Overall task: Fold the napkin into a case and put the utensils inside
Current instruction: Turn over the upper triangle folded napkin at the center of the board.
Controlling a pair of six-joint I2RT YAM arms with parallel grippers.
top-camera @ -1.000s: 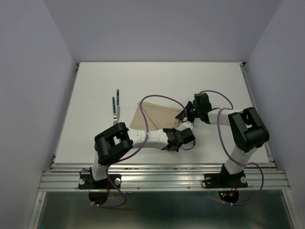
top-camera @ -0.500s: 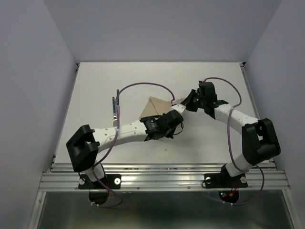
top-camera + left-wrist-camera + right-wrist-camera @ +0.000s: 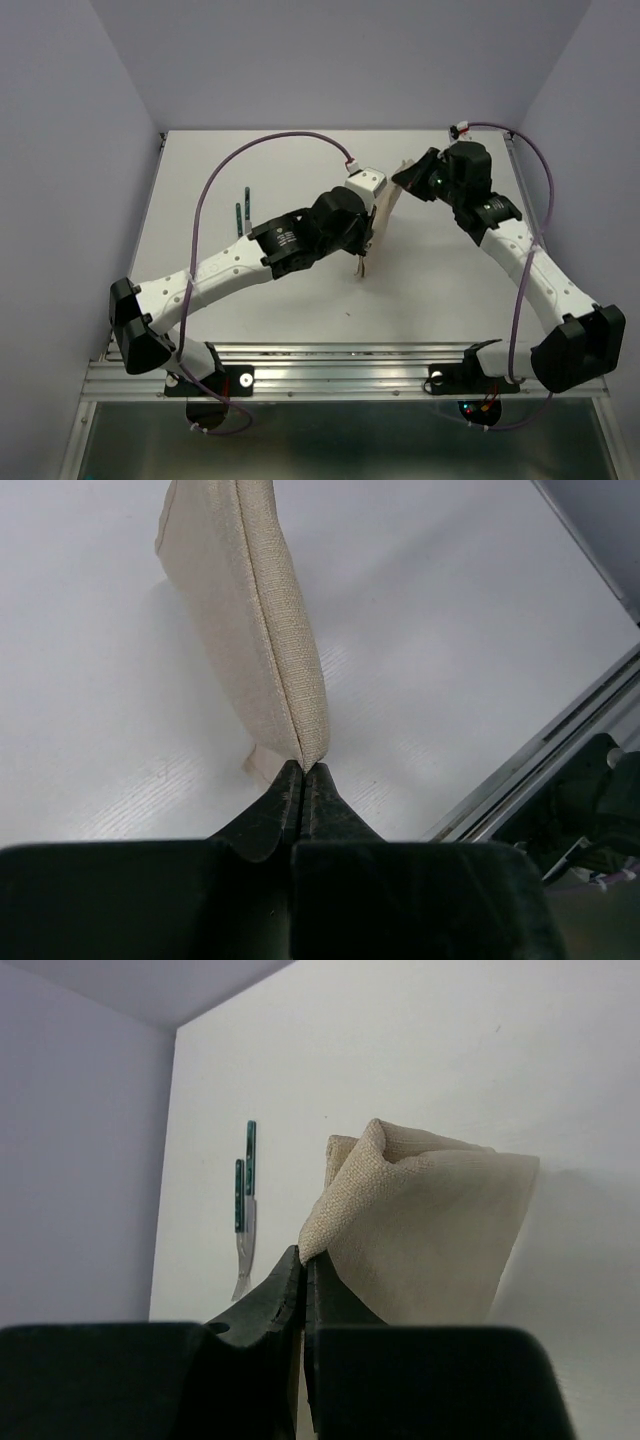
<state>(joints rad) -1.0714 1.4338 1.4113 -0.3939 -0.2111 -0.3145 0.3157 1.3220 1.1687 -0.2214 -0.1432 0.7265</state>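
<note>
Top view, centre left: finds the utensils (image 3: 242,214), two slim pieces with dark green handles, lying side by side on the white desk (image 3: 450,290), handles toward the top of frame, well apart from the cloth. Confirms the utensils (image 3: 245,1200) at left of the right wrist view, silver ends pointing down-frame.

Top view, centre: finds the left tool (image 3: 360,258) reaching in from lower left, tips pressed together and clamped on the lower end of the napkin (image 3: 384,215). Confirms in the left wrist view the left tool (image 3: 302,771) at bottom centre, tips flush, pinching a hemmed corner of the napkin (image 3: 265,620), with the fabric running up-frame as a doubled, edge-on strip above the desk (image 3: 470,610). Cannot tell whether the small flap beside the tips touches the surface.

Top view, right of centre: finds the napkin stretched as a narrow slanted band from the left tool up to the right tool (image 3: 404,180), near the upper right of the desk. Confirms in the right wrist view the right tool (image 3: 303,1260) at bottom centre, tips together, clamped on an upper corner of the napkin (image 3: 430,1230), with the cloth bunched at the grip and hanging as a sheet to the right, in front of the desk (image 3: 400,1050).
</note>
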